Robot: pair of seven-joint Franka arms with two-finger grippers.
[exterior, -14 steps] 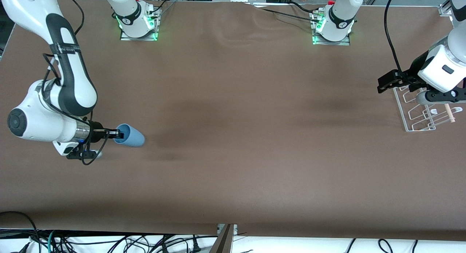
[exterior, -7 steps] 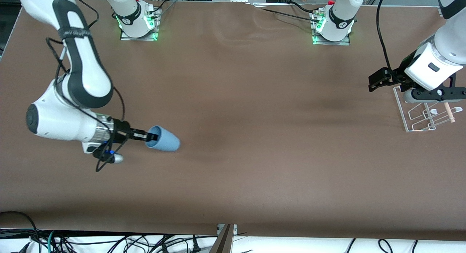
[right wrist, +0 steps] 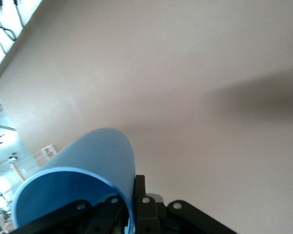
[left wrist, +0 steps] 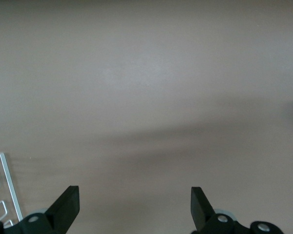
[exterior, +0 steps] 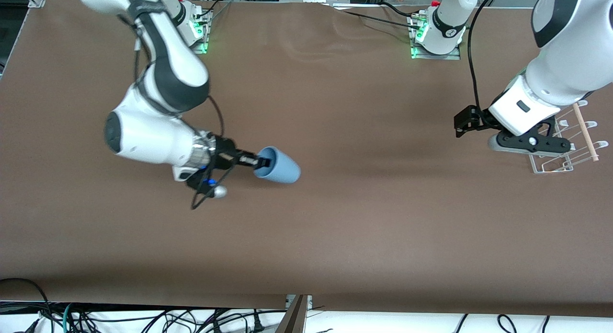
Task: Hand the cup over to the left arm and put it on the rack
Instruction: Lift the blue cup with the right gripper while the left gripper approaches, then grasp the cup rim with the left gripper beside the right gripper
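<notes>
Currently right gripper (exterior: 261, 163) pinches cup (exterior: 280, 166) by rim wall, cup held sideways over table centre. Left gripper (exterior: 462, 124) hangs beside rack (exterior: 565, 165), fingers spread. Risk: thin rim pinch lets cup pivot or slip during handover.

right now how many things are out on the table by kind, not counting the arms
cups: 1, the light-blue cup, held over the table
racks: 1, the white wire rack at the left arm's end of the table
total: 2
</notes>
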